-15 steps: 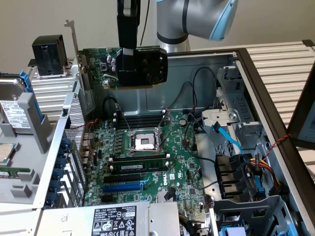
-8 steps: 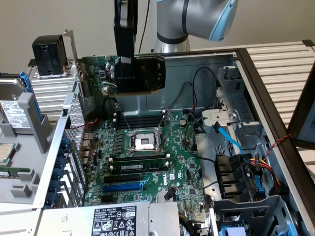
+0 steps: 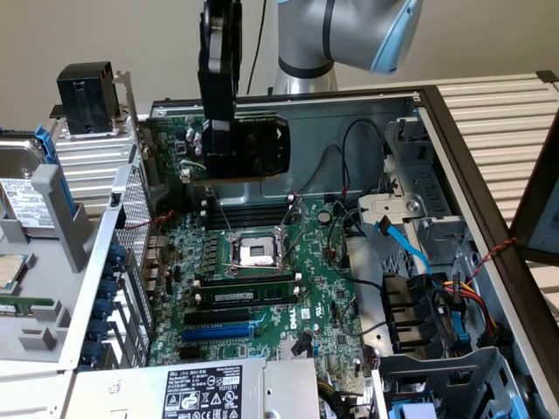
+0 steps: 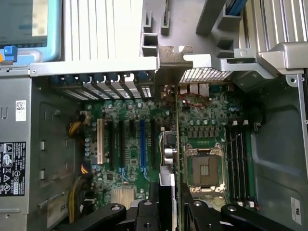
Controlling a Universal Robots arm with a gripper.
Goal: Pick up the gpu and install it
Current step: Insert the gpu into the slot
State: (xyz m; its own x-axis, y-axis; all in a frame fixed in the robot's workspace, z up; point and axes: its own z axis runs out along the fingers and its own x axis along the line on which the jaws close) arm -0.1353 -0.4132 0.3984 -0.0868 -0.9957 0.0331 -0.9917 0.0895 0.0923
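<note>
The gpu (image 3: 258,148), a short green card with a black cooler shroud, hangs in the air over the far edge of the big green motherboard (image 3: 262,297) inside the open computer case. My gripper (image 3: 218,129) comes down from above and is shut on the card's upper edge. In the wrist view the gpu (image 4: 169,147) appears edge-on between my black fingers (image 4: 144,214), with its metal end bracket (image 4: 172,57) up by the case's rear slot openings. It hovers between the blue expansion slot (image 4: 142,142) and the CPU socket (image 4: 204,168), touching neither.
Dark memory sticks (image 3: 244,291) lie beside the CPU socket (image 3: 258,253). A power supply (image 3: 201,388) sits at the near edge. A blue cable (image 3: 410,253) and a drive cage (image 3: 437,323) fill the exterior view's right. A hard drive (image 3: 26,201) rests outside the case.
</note>
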